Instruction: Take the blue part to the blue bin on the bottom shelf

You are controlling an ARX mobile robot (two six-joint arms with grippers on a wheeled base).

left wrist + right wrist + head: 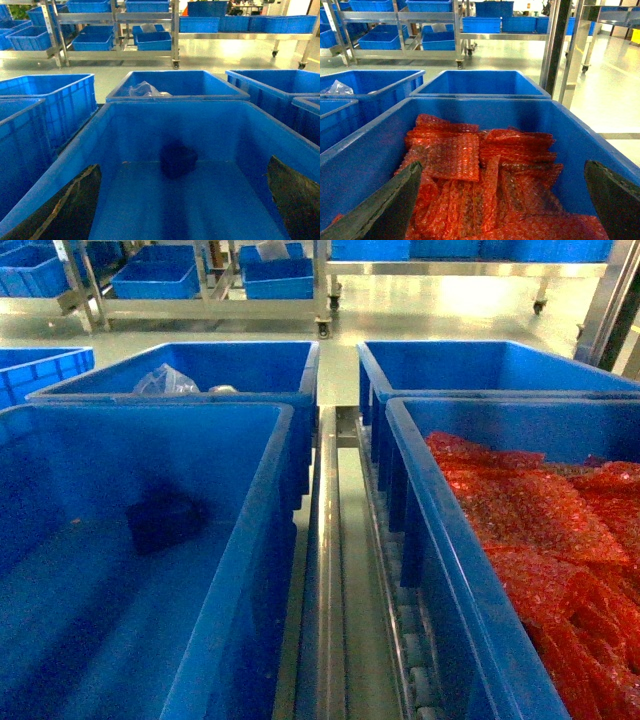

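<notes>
Dark, worn fingertips frame the bottom corners of your left wrist view: the left gripper (182, 200) has its fingers (70, 205) spread wide, one at each edge of the frame, and nothing sits between them or touches them. They hang just inside the near end of the large bright-blue plastic open-top crate (75, 150), tips pointing forward and slightly down toward its floor. Ahead of the fingers, roughly midway between them and close to the crate's far wall, the small dark-blue boxy block (177, 159) rests on the crate floor, apart from both fingertips. In the head view you see the same block (165, 520) lying left of centre in the left-hand crate (270, 540); neither arm shows there.

Your right gripper (502, 202) is likewise wide apart, its dark fingers (385, 210) at the two lower corners of the right wrist view, holding nothing. It hovers over the near end of the neighbouring blue crate (485, 107), above a heap of crumpled red bubble-wrap bags (480, 170); whether a tip touches the bags cannot be told.

Between the two crates runs a stainless-steel rail with rollers (335, 570). Beyond the left crate stands another blue crate holding a clear plastic bag (165, 380).
</notes>
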